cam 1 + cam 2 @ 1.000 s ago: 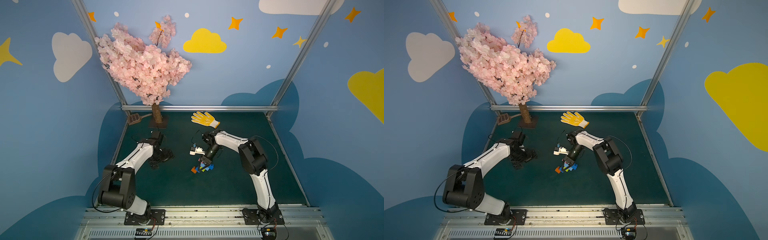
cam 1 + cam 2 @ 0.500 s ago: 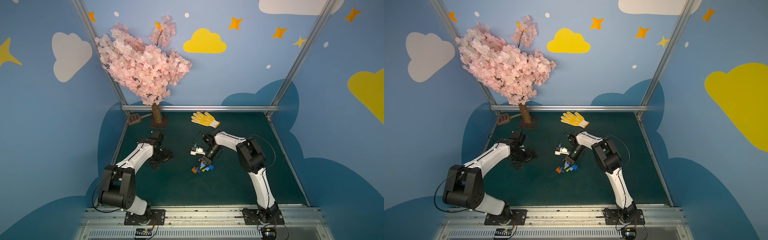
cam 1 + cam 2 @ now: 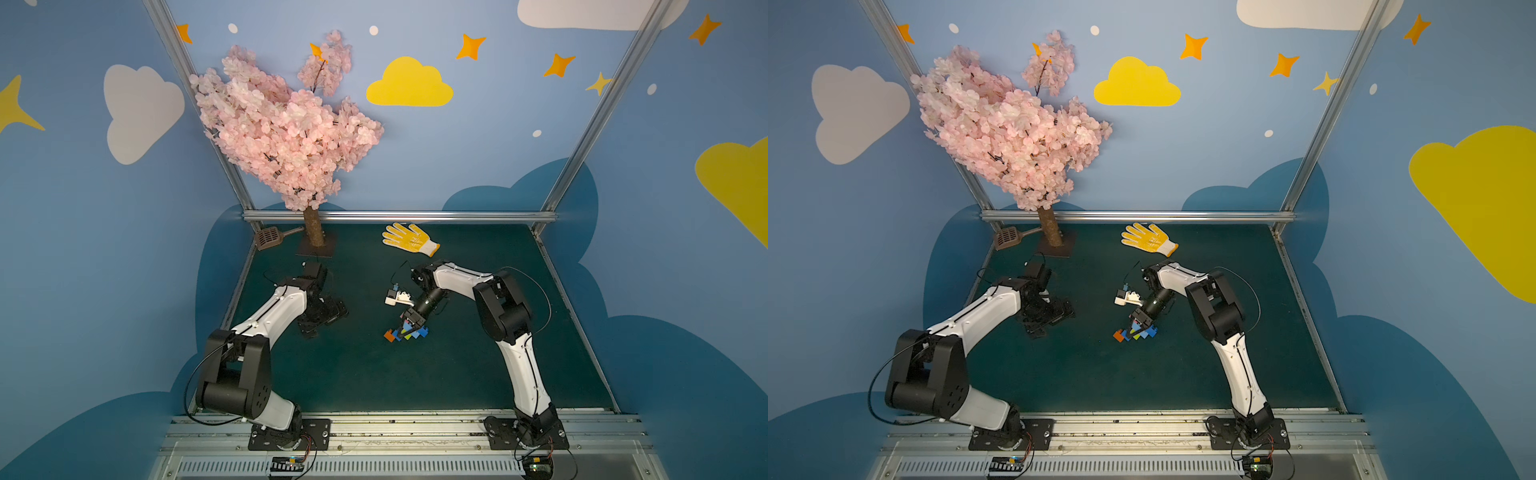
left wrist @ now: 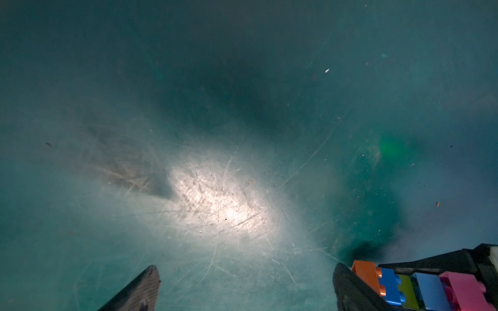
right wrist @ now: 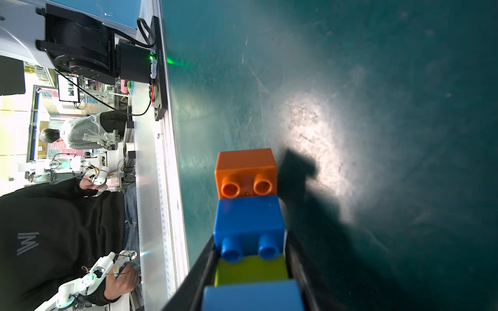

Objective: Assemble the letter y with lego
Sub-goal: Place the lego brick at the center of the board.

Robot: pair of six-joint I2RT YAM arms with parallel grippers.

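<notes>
- The letter y point(image 3: 406, 332) is held up above the green table point(image 3: 365, 374), about mid-table and nearer the right arm. In both top views it shows as a small many-coloured cluster.
- In the right wrist view its stem runs orange brick point(image 5: 246, 172), dark blue brick point(image 5: 249, 220), lime green brick point(image 5: 250, 269), then the light blue bar point(image 5: 253, 296). Studs show on the orange and dark blue.
- The right gripper point(image 3: 409, 325) reaches down to it from the far right. Its fingers point(image 5: 207, 264) are clamped against both sides of the lime green brick, and the orange end sticks out past the fingertips toward the left.
- A pink brick point(image 4: 463, 290) sits beside the light blue bar in the left wrist view.
- The left gripper point(image 3: 326, 321) is low over the table on the left, well apart from the bricks. Its fingers are spread wide with nothing between them.
- A yellow glove point(image 3: 409, 239) lies by the far edge, well apart from the bricks.
</notes>
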